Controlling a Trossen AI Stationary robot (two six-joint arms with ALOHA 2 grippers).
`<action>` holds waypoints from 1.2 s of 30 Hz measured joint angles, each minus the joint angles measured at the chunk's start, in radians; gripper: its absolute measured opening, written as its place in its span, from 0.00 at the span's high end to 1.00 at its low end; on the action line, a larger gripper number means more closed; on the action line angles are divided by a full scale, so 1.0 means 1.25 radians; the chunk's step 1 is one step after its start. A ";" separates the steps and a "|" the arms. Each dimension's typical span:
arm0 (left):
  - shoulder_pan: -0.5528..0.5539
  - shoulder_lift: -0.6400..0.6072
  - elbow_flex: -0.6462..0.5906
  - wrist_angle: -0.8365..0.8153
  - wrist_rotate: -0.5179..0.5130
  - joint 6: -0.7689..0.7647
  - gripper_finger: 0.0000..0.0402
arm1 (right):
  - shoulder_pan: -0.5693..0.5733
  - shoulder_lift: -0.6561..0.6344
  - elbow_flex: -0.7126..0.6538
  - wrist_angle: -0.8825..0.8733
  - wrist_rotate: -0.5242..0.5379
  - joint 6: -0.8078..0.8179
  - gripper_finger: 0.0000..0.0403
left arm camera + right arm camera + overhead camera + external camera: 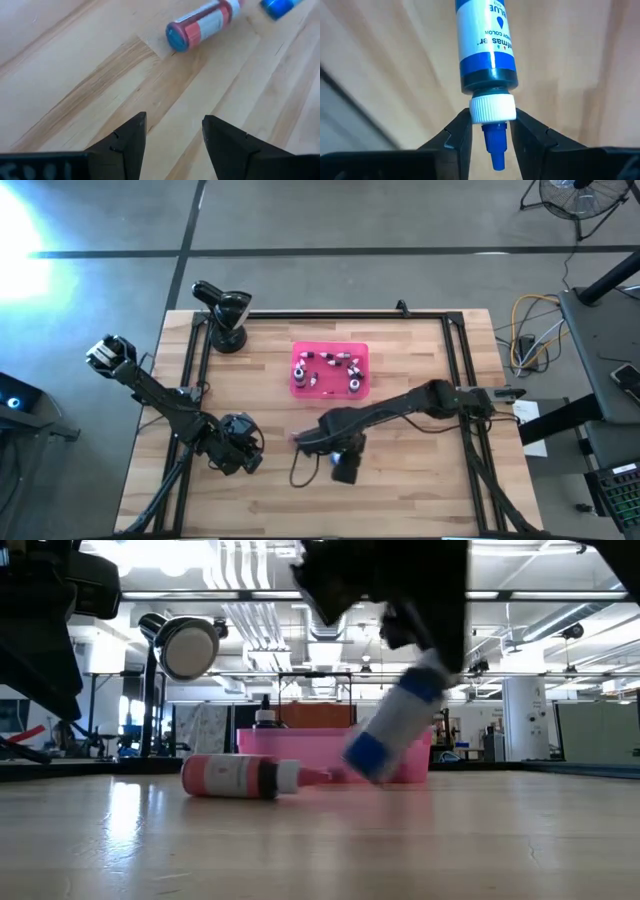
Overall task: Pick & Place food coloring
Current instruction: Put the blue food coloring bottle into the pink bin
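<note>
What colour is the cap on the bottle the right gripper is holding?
White, above a blue nozzle tip; the cap shows best in the right wrist view.

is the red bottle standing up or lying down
Lying down. The red bottle rests on its side on the table, in front of the pink tray.

Blue bottle (486, 47) tilted midair; red bottle (232, 777) flat on table.

Bare wood around the red bottle (238, 777), pink tray (330, 386) just beyond.
</note>
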 joint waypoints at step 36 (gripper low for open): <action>0.002 0.000 -0.039 0.012 -0.027 0.029 0.58 | 0.037 -0.221 -0.455 0.104 -0.270 0.511 0.86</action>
